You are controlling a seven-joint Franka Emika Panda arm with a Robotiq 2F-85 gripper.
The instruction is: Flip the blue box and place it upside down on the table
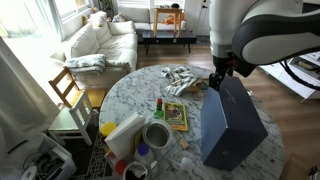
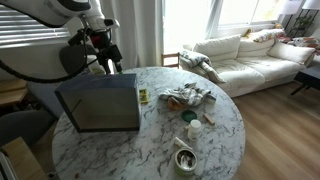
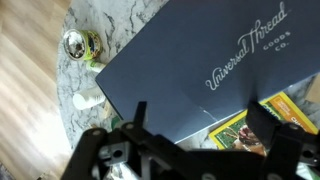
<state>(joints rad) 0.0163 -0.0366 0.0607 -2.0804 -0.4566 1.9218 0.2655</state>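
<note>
Closest in, in the wrist view, the gripper point(image 3: 205, 125) fills the bottom edge, its two dark fingers point(image 3: 140, 112) spread wide apart with nothing pinched between them. Just past them is the smooth outside of the blue box point(image 3: 200, 60), printed with pale lettering. I cannot tell whether either finger is touching the cardboard.

In both exterior views the box is up on one long edge on the table point(image 1: 135, 90), close to upright. Its plain navy back shows in an exterior view point(image 1: 232, 125). Its open face, paler grey-blue inside, shows in an exterior view point(image 2: 100, 105). The gripper hangs right at the box's top edge point(image 1: 220, 72), near one upper corner point(image 2: 108, 55).

A colourful booklet point(image 1: 177, 115) lies flat on the marble just beside the box's lower edge. It also peeks out past the box in the wrist view point(image 3: 245, 130). A crumpled cloth point(image 1: 185, 80) sits near the middle of the table, apart from the box. A shiny round tin point(image 3: 78, 42) and a small white object point(image 3: 88, 100) rest on the marble beyond one box corner.

Off the table, a wooden chair point(image 1: 70, 92) is pulled up to the rim, and a pale sofa point(image 1: 100, 40) stands further back by the windows.
</note>
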